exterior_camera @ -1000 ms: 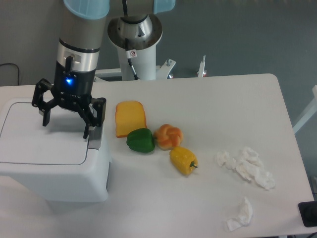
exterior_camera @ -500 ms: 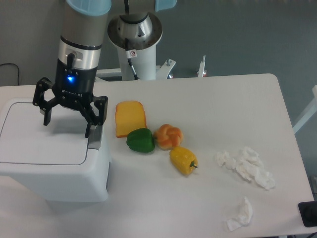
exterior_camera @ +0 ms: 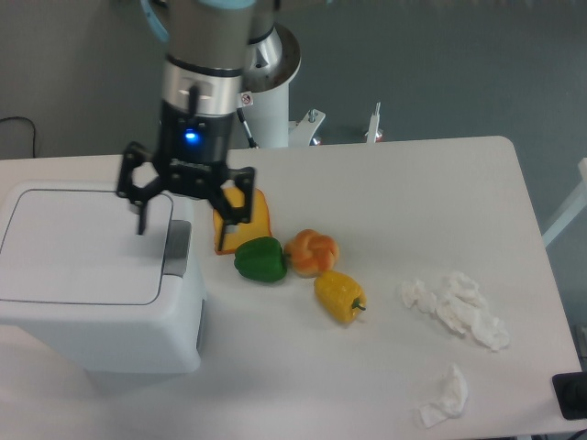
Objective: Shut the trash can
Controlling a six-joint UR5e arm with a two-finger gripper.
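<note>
A grey wall or backdrop filled the far side of the room, and in front of it a broad white table with rounded corners took up most of the view. The trash can stood at the left end of the table, a big white box with its flat lid down and level and its grey push tab on the right edge of the lid. The arm, grey with a blue light glowing low on its wrist, came down from the top of the picture beside its white base post at the far edge of the table. The gripper hung above the right far corner of the can, its two dark fingers spread wide apart with nothing between them, one over the lid and the other over the slice of bread just right of the can. Near the bread lay a green pepper, touching a knotted bun, and a yellow pepper sat just nearer than the bun. Crumpled white tissue lay well to the right, with a smaller wad near the front edge. A dark object showed at the near right corner, too cropped to identify.
</note>
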